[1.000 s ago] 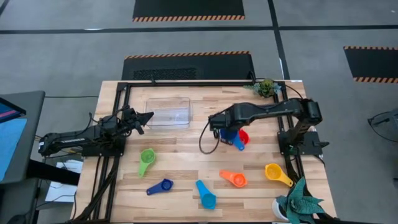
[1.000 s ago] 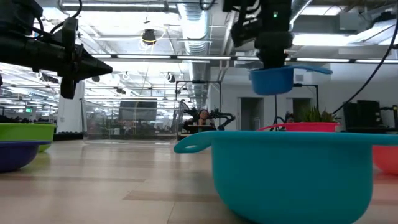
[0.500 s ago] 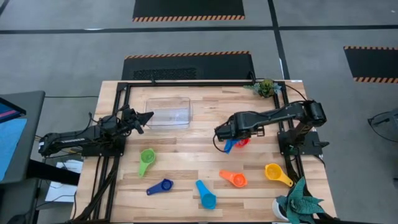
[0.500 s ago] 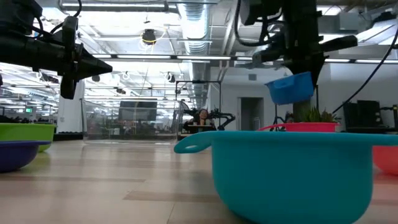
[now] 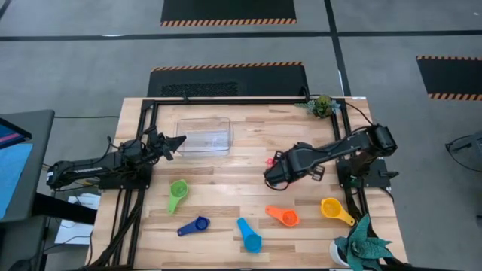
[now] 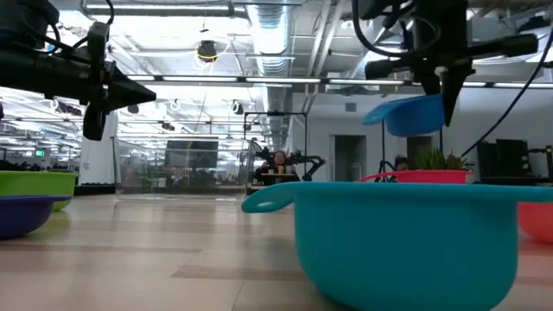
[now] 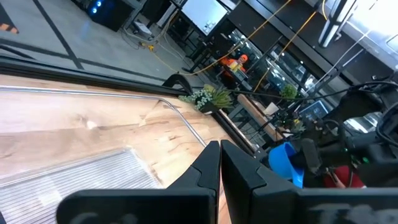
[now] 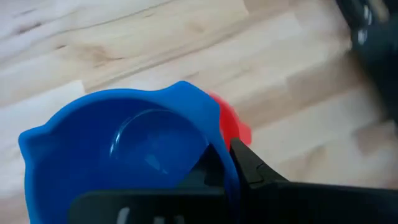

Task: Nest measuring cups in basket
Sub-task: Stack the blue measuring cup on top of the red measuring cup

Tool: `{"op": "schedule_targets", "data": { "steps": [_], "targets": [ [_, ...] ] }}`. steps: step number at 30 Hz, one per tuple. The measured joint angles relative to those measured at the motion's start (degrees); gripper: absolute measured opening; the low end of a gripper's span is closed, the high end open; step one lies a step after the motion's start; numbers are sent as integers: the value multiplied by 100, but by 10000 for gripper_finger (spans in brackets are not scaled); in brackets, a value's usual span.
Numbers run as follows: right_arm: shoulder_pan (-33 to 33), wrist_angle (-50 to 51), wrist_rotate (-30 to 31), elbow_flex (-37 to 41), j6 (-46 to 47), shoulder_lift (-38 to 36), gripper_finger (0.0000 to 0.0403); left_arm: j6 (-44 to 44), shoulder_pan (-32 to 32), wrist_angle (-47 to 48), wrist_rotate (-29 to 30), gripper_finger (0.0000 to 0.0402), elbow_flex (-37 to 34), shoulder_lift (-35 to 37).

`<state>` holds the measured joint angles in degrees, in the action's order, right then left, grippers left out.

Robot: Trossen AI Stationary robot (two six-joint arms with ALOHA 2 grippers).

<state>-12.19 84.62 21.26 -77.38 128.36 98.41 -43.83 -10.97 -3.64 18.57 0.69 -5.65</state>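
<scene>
My right gripper point(image 6: 441, 82) is shut on the blue cup point(image 6: 413, 114) and holds it in the air over the table's right middle. The red cup point(image 6: 423, 176) sits on the table below it, and a bit of its red point(image 8: 235, 127) shows past the blue rim. In the high view my right arm point(image 5: 301, 159) covers both cups. The clear basket point(image 5: 205, 135) stands at the far left of centre. My left gripper point(image 5: 177, 141) hovers shut beside the basket's left end, touching nothing. My right gripper grips the blue cup's wall at its rim point(image 8: 214, 146), one finger inside the bowl and one finger point(image 8: 249, 165) outside. The fingers come from above, pointing down. The cup hangs lifted clear, open side up and roughly level.
Other cups lie along the near half of the table: green point(image 5: 178, 192), dark blue point(image 5: 194, 226), light blue point(image 5: 248, 235), orange point(image 5: 284, 216), yellow point(image 5: 335, 209). Small plants stand at the far right corner point(image 5: 322, 105) and the near right corner point(image 5: 361, 245).
My right gripper has carried the blue cup toward the table's near edge while its wrist turned. The cup tipped on the way, came back near level and now faces another way. My right arm now covers the red cup in the high view.
</scene>
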Motion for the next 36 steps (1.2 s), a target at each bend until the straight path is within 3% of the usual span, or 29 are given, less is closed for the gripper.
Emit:
{"op": "schedule_targets", "data": {
  "steps": [10,14,20,27,36],
  "targets": [
    [305,-792,-156,-2,353,5,10,3,1,0,1,0,0,0],
    [547,-766,-295,0,386,31,7,4,1,0,2,0,0,0],
    [715,-622,-1010,-2,487,31,8,4,0,0,1,0,0,0],
    [981,-343,-1120,-2,487,31,8,7,1,0,1,0,0,0],
    [661,46,-1384,-2,487,31,16,7,0,-2,1,0,0,0]
  ]
}}
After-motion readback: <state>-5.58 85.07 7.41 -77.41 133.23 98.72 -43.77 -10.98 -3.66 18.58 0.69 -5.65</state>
